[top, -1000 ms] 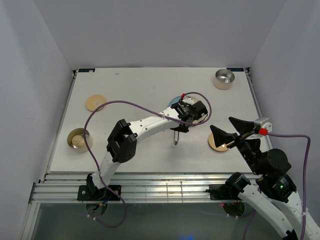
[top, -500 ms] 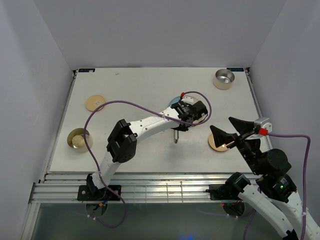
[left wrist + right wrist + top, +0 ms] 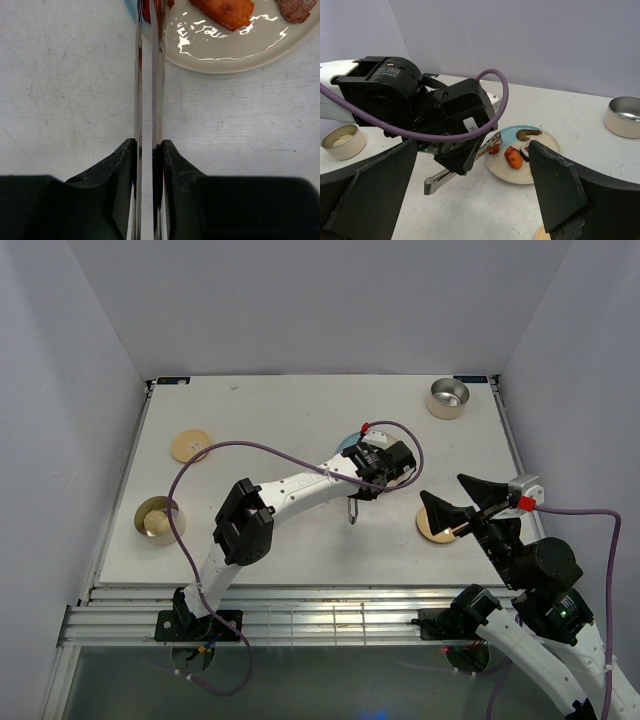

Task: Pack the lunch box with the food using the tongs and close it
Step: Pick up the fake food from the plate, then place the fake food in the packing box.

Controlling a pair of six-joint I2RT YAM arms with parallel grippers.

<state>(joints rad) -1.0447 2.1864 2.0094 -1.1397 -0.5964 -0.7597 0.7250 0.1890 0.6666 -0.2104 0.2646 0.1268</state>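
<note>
The left tool (image 3: 148, 146) has squeezed the tongs (image 3: 149, 75) tighter, pinching a red piece (image 3: 493, 149) at the plate (image 3: 512, 176)'s nine o'clock rim in the right wrist view; easing the grip seems next. The right tool (image 3: 445, 490) gapes wide, empty.

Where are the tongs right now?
In the left wrist view, the tongs are clamped in the left gripper near mid-table, their tips reaching over the edge of the plate, beside the orange-red piece.

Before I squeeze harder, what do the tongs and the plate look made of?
The tongs: polished metal, likely steel, with mirror-like reflections along both arms. The plate: glossy glazed ceramic or hard plastic, going by sharp white highlights; I cannot tell which.
</note>
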